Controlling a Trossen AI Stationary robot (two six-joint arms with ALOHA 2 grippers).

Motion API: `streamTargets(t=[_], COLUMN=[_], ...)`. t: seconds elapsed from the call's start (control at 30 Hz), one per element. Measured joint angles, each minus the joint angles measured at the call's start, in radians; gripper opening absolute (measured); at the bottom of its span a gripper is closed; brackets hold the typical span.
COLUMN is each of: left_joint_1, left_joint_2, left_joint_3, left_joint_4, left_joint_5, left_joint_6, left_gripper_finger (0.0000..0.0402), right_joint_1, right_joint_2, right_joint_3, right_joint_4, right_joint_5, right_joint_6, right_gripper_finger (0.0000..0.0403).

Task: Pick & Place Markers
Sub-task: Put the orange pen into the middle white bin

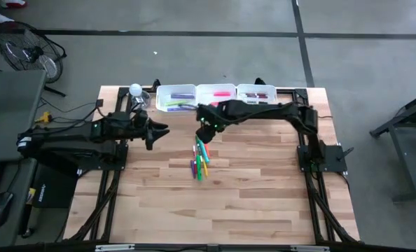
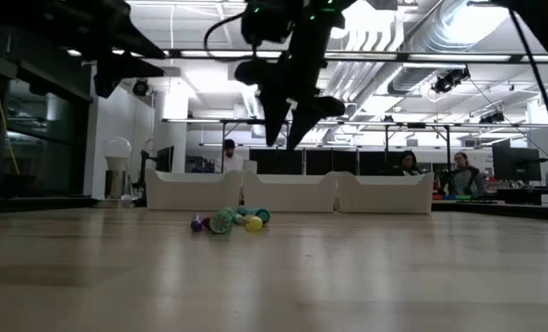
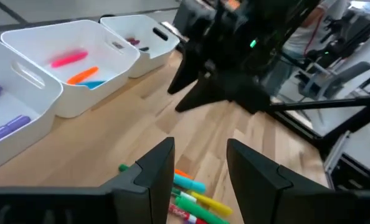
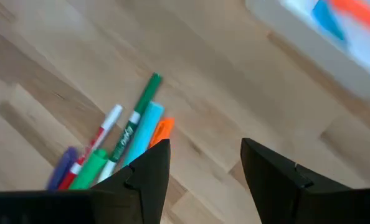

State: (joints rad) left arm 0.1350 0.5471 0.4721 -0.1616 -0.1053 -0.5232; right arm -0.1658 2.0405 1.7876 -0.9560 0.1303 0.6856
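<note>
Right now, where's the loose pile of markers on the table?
In the high view, the loose markers lie mid-table, in front of the middle white tray, just below the right claw, which hovers open above them.

Count, this moment:
- White trays (image 1: 176, 89) at far edge of surface (image 1: 250, 196): 3, in a row.
- Loose markers (image 1: 201, 159) piled mid-surface: at least 6 told apart in right wrist view (green, light blue, orange, red, purple, a second green); exact total unclear.
- Markers inside trays: several each, uncountable.
- Arms: 2, with 1 tool each.
- People beyond the surface: 3.
</note>
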Motion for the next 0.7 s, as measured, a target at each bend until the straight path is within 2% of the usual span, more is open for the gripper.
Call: streamTargets(t=[0.3,0.5,0.7], left_joint_1=[0.000,0.000,0.001], left_joint_2=[-0.115,-0.120,-0.120], left_joint_3=[-0.053,-0.063,-0.063], left_joint_4=[0.001,0.001,0.001], left_joint_5=[0.021,0.041,0.052], left_joint_6=[0.003,0.003,0.003], left_gripper_finger=[0.0144,0.0144,0.0144], right_joint_1=[0.035,0.058,0.070], right_joint_2=[0.133,0.193,0.199], right_joint_3=[0.031,0.031,0.031], right_joint_4=[-0.047,-0.049,-0.025], right_joint_5=[-0.014,-0.036,-0.020], right_joint_6=[0.076,0.100,0.126], right_gripper_finger=[0.0186,0.0186,0.0186])
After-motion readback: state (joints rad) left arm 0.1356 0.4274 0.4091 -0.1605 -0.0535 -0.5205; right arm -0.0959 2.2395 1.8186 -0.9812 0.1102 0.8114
